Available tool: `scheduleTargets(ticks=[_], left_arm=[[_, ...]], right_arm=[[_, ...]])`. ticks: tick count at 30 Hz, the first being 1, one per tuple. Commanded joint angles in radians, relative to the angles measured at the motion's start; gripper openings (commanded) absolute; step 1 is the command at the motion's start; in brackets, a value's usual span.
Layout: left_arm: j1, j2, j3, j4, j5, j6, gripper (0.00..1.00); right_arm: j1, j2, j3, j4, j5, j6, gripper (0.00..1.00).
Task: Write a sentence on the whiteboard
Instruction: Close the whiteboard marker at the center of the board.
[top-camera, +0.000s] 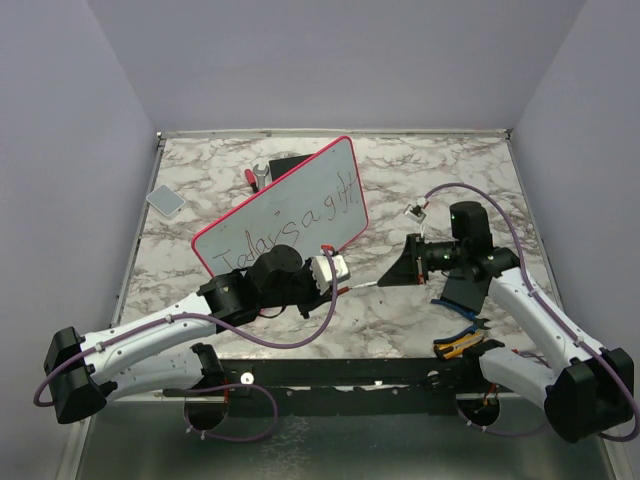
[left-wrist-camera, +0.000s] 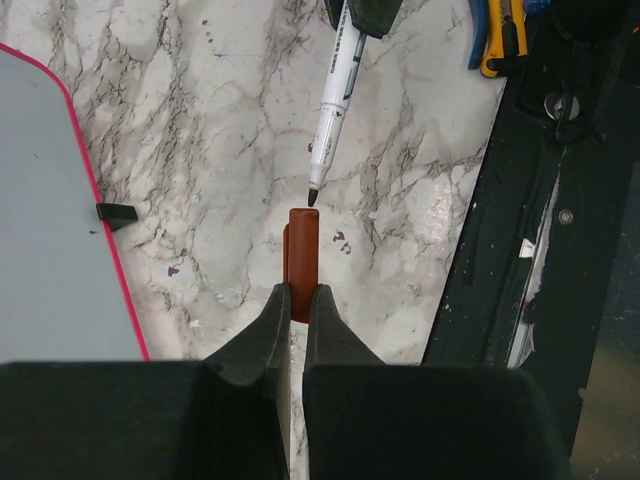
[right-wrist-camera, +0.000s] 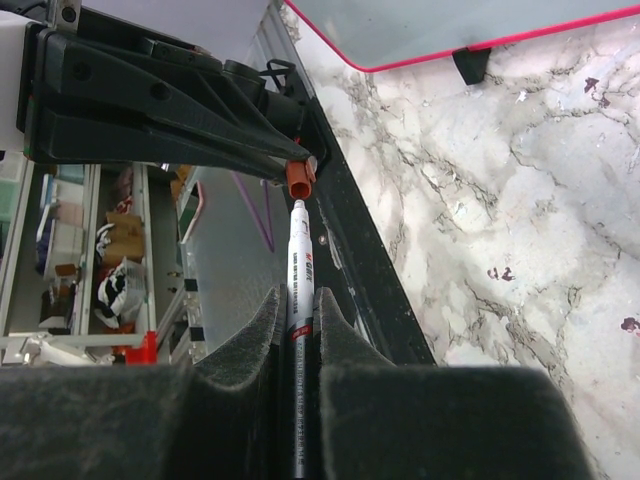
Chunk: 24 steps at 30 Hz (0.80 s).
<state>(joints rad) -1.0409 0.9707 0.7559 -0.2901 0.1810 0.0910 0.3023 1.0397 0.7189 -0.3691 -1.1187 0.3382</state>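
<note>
The whiteboard (top-camera: 285, 205) sits just behind the left end effector (left-wrist-camera: 298, 295). That end effector is clenched on a red-brown cap (left-wrist-camera: 302, 250), which sticks out past its fingertips. Facing it, the right end effector (right-wrist-camera: 297, 300) is clamped on a white marker (right-wrist-camera: 298, 250), whose dark tip points at the cap's end. The two are very close, but I cannot tell whether they touch. Both are held over the marbled table (top-camera: 450, 170), in front of the board's near long edge.

The board lies at a slant across the middle of the table, and its pink-red frame and one black foot show in the left wrist view. The sentence (top-camera: 290, 230), "Today is a gift", runs along its length in dark lettering.

Behind the board lie a grey wrench, a red-handled tool (top-camera: 256, 177) and a dark block. A small grey pad (top-camera: 165, 199) lies apart to the left. Blue-handled pliers (top-camera: 460, 345) and a yellow tool lie by the near edge, beside the right arm.
</note>
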Motion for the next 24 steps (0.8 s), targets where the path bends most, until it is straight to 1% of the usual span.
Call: scheduleTargets(ticks=[1,9,24], left_arm=[[0.002,-0.007,-0.004,-0.012,0.041,0.013,0.00],[0.002,-0.010,-0.003,-0.011,0.050,0.015,0.00],[0.001,-0.018,-0.003,-0.010,0.097,0.021,0.00]], right_arm=[[0.013,0.003,0.033,-0.019,-0.032,-0.017,0.01],[0.018,0.009,0.034,-0.019,-0.032,-0.020,0.01],[0.059,0.025,0.031,-0.004,-0.088,-0.014,0.01]])
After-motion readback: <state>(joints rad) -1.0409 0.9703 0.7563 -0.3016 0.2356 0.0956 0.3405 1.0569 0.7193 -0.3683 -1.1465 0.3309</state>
